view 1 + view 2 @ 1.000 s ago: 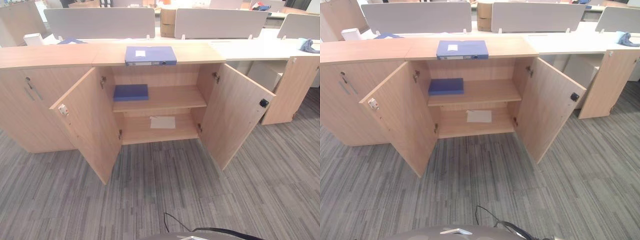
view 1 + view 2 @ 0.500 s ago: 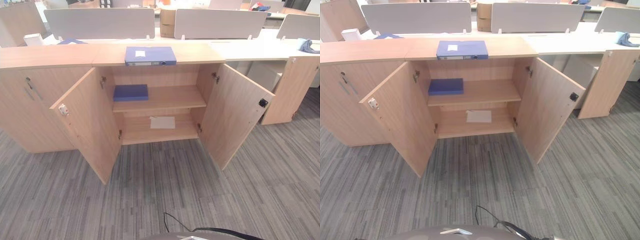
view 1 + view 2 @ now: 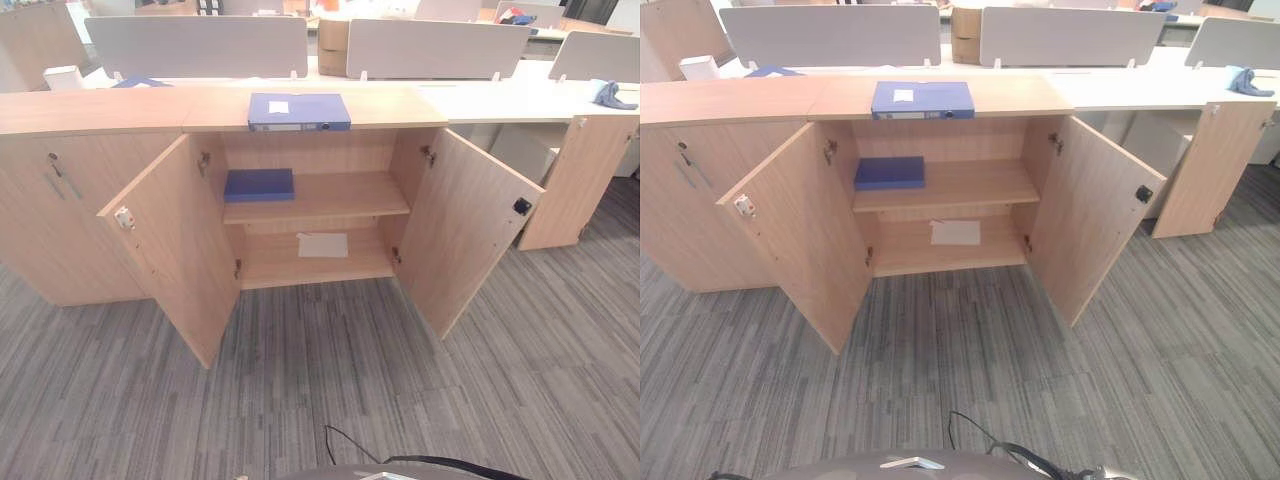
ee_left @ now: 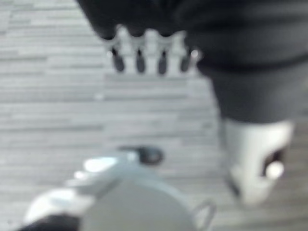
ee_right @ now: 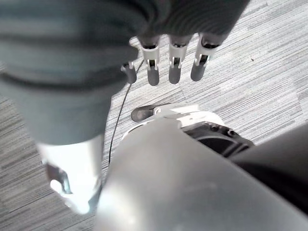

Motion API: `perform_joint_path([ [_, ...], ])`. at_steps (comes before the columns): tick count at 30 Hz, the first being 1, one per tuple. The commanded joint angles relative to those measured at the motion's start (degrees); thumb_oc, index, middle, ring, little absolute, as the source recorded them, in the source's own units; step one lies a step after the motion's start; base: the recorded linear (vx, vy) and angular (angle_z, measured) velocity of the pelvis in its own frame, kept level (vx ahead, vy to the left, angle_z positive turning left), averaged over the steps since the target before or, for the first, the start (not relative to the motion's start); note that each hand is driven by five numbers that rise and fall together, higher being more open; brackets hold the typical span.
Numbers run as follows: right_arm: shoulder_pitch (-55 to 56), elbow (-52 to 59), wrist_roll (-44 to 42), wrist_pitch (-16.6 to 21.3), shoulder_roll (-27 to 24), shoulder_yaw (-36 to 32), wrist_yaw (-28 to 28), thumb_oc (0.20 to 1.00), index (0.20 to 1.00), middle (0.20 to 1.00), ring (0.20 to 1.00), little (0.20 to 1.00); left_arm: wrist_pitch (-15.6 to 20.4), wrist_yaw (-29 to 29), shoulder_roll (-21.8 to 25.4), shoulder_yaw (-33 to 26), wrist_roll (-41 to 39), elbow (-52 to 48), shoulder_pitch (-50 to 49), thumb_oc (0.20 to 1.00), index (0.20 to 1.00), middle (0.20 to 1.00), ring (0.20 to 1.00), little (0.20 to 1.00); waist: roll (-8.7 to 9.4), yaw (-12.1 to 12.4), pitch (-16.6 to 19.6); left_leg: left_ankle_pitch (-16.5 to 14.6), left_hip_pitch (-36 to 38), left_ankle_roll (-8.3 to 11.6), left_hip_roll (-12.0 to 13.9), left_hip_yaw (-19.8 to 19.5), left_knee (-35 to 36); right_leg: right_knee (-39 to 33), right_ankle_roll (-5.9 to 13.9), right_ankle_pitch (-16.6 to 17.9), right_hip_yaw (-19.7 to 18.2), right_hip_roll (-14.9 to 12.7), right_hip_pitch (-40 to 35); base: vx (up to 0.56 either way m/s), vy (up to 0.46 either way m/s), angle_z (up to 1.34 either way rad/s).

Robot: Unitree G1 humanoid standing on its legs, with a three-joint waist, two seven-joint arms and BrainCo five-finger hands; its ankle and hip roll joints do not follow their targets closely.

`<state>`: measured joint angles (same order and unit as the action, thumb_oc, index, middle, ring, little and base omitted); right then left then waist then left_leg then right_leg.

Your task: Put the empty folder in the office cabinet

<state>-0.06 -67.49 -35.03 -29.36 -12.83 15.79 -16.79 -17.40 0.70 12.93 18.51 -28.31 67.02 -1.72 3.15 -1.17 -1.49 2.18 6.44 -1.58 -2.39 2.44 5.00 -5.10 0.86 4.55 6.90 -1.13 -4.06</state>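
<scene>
A blue ring-binder folder point(image 3: 299, 110) lies flat on top of the wooden office cabinet point(image 3: 340, 197), above its open middle bay. A second, thinner blue folder point(image 3: 259, 184) lies at the left end of the upper shelf. On the lower shelf rests a white sheet point(image 3: 322, 245). Both cabinet doors stand wide open, the left door point(image 3: 180, 250) and the right door point(image 3: 470, 225) swung out over the carpet. My left hand point(image 4: 139, 58) hangs over the floor with straight fingers, holding nothing. My right hand point(image 5: 174, 66) hangs the same way, far from the cabinet.
A closed cabinet section point(image 3: 60, 200) adjoins on the left. Behind the cabinet run desks with grey dividers point(image 3: 197, 45), a cardboard box point(image 3: 333, 45), a white box point(image 3: 62, 77) and a blue cloth point(image 3: 612, 95). Grey striped carpet point(image 3: 330, 380) lies between me and the cabinet.
The head view has shifted slightly; the folders, the doors and the sheet stand where they were.
</scene>
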Motion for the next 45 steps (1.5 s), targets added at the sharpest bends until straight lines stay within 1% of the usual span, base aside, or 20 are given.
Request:
perform_joint_path([
  [1,-2.55,-0.86,-2.35,-2.32,-0.76,1.9,0.36,1.0,1.0,1.0,1.0,1.0,0.05,-1.06,0.25,1.43,0.44,1.06,3.89,1.0,1.0,1.0,1.0,1.0,-1.6,-0.43,-2.82,-6.28,-1.09,-0.83,-0.64,2.8,0.0,0.1,3.54,-5.5,0.36,1.1,-1.76,0.0,0.0,0.0],
  [8,-3.08,-1.75,-2.67,-2.39,-0.45,2.13,0.25,1.0,1.0,1.0,1.0,1.0,0.07,-1.62,-0.04,1.03,-0.47,1.31,3.38,1.0,1.0,1.0,1.0,1.0,-1.69,-0.39,-2.79,-6.33,-0.9,-0.83,-0.5,2.96,0.0,0.1,3.26,-5.64,0.17,1.26,-1.89,0.04,-0.018,-0.01],
  [15,-3.07,-2.11,-3.37,-2.53,-0.51,1.9,0.31,1.0,1.0,1.0,1.0,1.0,0.35,-1.84,-0.1,0.78,-0.58,1.23,3.05,1.0,1.0,1.0,1.0,1.0,-1.98,-0.37,-3.32,-6.25,-0.76,-0.54,0.15,3.58,0.0,0.1,2.99,-6.02,1.2,1.01,-2.35,0.06,-0.031,0.0],
  [20,-3.55,-3.24,-2.22,-2.01,-0.99,1.65,-0.77,1.0,1.0,1.0,1.0,1.0,0.74,-3.05,-0.36,0.23,-1.64,1.59,3.24,1.0,1.0,1.0,1.0,1.0,-2.06,-0.21,-4.58,-5.74,-0.4,-0.15,0.95,3.14,-0.71,1.51,1.7,-7.2,1.54,1.45,-2.35,0.11,-0.072,0.02],
  [24,-4.58,-3.33,-1.8,-1.68,-2.14,1.18,-0.59,1.0,1.0,1.0,1.0,1.0,1.21,-3.05,-0.67,-0.74,-1.52,1.48,3.61,1.0,1.0,1.0,1.0,1.0,-1.45,0.02,-6.21,-8.32,-4.03,0.0,1.32,3.81,-10.0,4.45,0.47,-8.08,1.95,0.26,-1.24,0.08,-0.061,0.02],
  [25,-4.85,-3.39,-1.77,-1.62,-2.51,0.99,-0.57,1.0,1.0,1.0,1.0,1.0,1.29,-2.93,-0.74,-0.88,-1.35,1.47,3.68,1.0,1.0,1.0,1.0,1.0,-1.23,0.13,-6.79,-7.72,-6.13,0.28,1.6,4.03,-14.34,4.95,0.0,-8.22,1.75,-0.02,-1.18,0.08,-0.061,0.08],
  [27,-5.19,-3.49,-0.77,-1.39,-3.25,0.6,-1.0,1.0,1.0,1.0,1.0,1.0,0.89,-2.39,-0.7,-1.71,-0.42,1.42,3.68,1.0,1.0,1.0,1.0,1.0,-0.79,0.5,-8.19,-4.81,-12.19,1.09,2.41,3.55,-25.64,5.8,-1.1,-8.47,0.63,-0.04,-1.3,0.11,-0.091,0.14],
  [28,-5.37,-3.57,-0.15,-1.23,-3.52,0.53,-0.95,1.0,1.0,1.0,1.0,1.0,0.59,-2.31,-0.75,-1.93,-0.31,1.32,3.62,1.0,1.0,1.0,1.0,1.0,-0.78,0.68,-8.72,-3.01,-15.14,1.65,3.03,3.27,-29.43,5.97,-1.52,-8.6,-0.04,0.35,-1.55,0.13,-0.068,0.29],
  [29,-5.48,-3.68,0.14,-1.11,-3.8,0.53,-0.91,1.0,1.0,1.0,1.0,1.0,0.43,-2.17,-0.79,-2.14,-0.24,1.35,3.52,1.0,1.0,1.0,1.0,1.0,-0.94,0.85,-9.13,-2.15,-16.63,1.88,3.27,3.59,-30.09,6.15,-1.63,-8.86,-0.45,0.69,-1.86,0.2,-0.027,0.28],
  [31,-5.72,-4.63,0.64,-0.48,-4.26,0.12,-1.72,1.0,1.0,1.0,1.0,1.0,0.22,-1.89,-1.11,-2.22,0.35,1.64,3.03,1.0,1.0,1.0,1.0,1.0,-1.8,1.28,-9.83,-0.07,-17.84,2.4,3.22,5.27,-25.81,6.46,-1.46,-9.66,-1.18,1.72,-3.18,0.31,0.035,-0.07],
  [33,-5.7,-4.91,1.09,-0.1,-4.3,-0.29,-2.71,1.0,1.0,1.0,1.0,1.0,0.02,-1.94,-1.33,-2.28,0.69,2.02,2.35,1.0,1.0,1.0,1.0,1.0,-2.95,1.91,-9.96,2.99,-19.38,3.21,2.74,6.45,-18.33,6.45,-1.26,-10.33,-1.88,3.09,-4.73,0.41,0.067,-0.12],
  [34,-5.33,-4.91,1.36,0.57,-4.13,-0.21,-3.36,1.0,1.0,1.0,1.0,1.0,-0.16,-2.39,-1.44,-2.24,0.28,2.5,1.53,1.0,1.0,1.0,1.0,1.0,-3.69,3.07,-10.03,6.27,-21.06,3.89,1.68,6.15,-11.04,5.98,-1.07,-11.22,-3.08,4.15,-7.44,0.46,0.062,-0.01],
  [35,-5.24,-5.06,1.59,0.87,-4.04,-0.1,-3.76,1.0,1.0,1.0,1.0,1.0,-0.11,-2.63,-1.51,-2.29,-0.04,2.81,1.05,1.0,1.0,1.0,1.0,1.0,-3.82,3.93,-10.1,7.41,-22.01,4.08,0.8,4.84,-6.78,5.55,-0.98,-11.81,-4.07,4.48,-9.27,0.54,0.057,0.18],
  [37,-5.21,-5.5,1.8,1.62,-3.87,0.19,-4.86,1.0,1.0,1.0,1.0,1.0,0.32,-3.03,-1.82,-2.45,-0.78,3.74,-0.07,1.0,1.0,1.0,1.0,1.0,-4.04,5.85,-9.75,7.91,-24.26,4.37,-0.49,2.15,-2.33,5.16,-1.04,-13.01,-6.21,5.12,-11.81,0.39,0.042,0.09],
  [39,-6.11,-6.08,1.38,2.12,-3.5,0.55,-5.03,1.0,1.0,1.0,1.0,1.0,0.24,-3.24,-1.99,-3.44,-1.35,4.06,-0.83,1.0,1.0,1.0,1.0,1.0,-3.98,6.65,-8.47,6.15,-23.38,3.46,-0.94,3.1,-0.97,4.96,-0.24,-14.31,-7.52,4.84,-13.1,0.27,0.075,-0.88],
  [40,-6.11,-6.08,1.38,2.12,-3.5,0.55,-5.03,1.0,1.0,1.0,1.0,1.0,0.24,-3.24,-1.99,-3.44,-1.35,4.06,-0.83,1.0,1.0,1.0,1.0,1.0,-3.98,6.65,-8.47,6.15,-23.38,3.46,-0.94,3.1,-0.97,4.96,-0.24,-14.31,-7.52,4.84,-13.1,0.29,0.112,-1.1],
  [42,-7.57,-7.07,-0.51,2.5,-2.35,0.54,-3.76,1.0,1.0,1.0,1.0,1.0,-0.74,-4.03,-2.1,-4.47,-1.55,4.46,-1.19,1.0,1.0,1.0,1.0,1.0,-3.99,7.5,-6.5,4.35,-21.31,1.52,-1.53,4.61,-0.54,6.25,1.05,-16.39,-7.4,3.37,-15.1,0.41,0.137,-0.85],
  [43,-7.92,-7.02,-1.97,2.26,-1.66,-0.22,-3.06,1.0,1.0,1.0,1.0,1.0,-1.91,-4.11,-1.47,-4.75,-0.93,4.83,-1.04,1.0,1.0,1.0,1.0,1.0,-3.64,7.88,-5.62,2.94,-19.41,-0.27,-2.41,4.81,-1.11,10.83,1.9,-17.34,-5.12,1.21,-16.28,0.46,0.164,-1.0],
  [44,-8.1,-6.87,-2.41,2.22,-1.3,-0.93,-3.27,1.0,1.0,1.0,1.0,1.0,-2.92,-3.91,-0.91,-4.9,0.17,4.84,-0.73,1.0,1.0,1.0,1.0,1.0,-3.78,8.0,-4.81,2.8,-17.94,-1.42,-2.74,4.77,-0.88,16.93,3.5,-14.47,-2.37,-0.9,-14.87,0.44,0.208,-1.0],
  [45,-8.34,-6.74,-2.78,2.84,-1.04,-1.42,-3.59,1.0,1.0,1.0,1.0,1.0,-3.5,-3.71,-0.45,-4.58,0.7,4.91,-0.38,1.0,1.0,1.0,1.0,1.0,-4.22,7.99,-4.54,2.73,-16.41,-2.41,-3.11,4.82,-0.84,24.09,5.09,-9.88,1.15,-4.11,-12.27,0.22,0.142,-0.54],
])
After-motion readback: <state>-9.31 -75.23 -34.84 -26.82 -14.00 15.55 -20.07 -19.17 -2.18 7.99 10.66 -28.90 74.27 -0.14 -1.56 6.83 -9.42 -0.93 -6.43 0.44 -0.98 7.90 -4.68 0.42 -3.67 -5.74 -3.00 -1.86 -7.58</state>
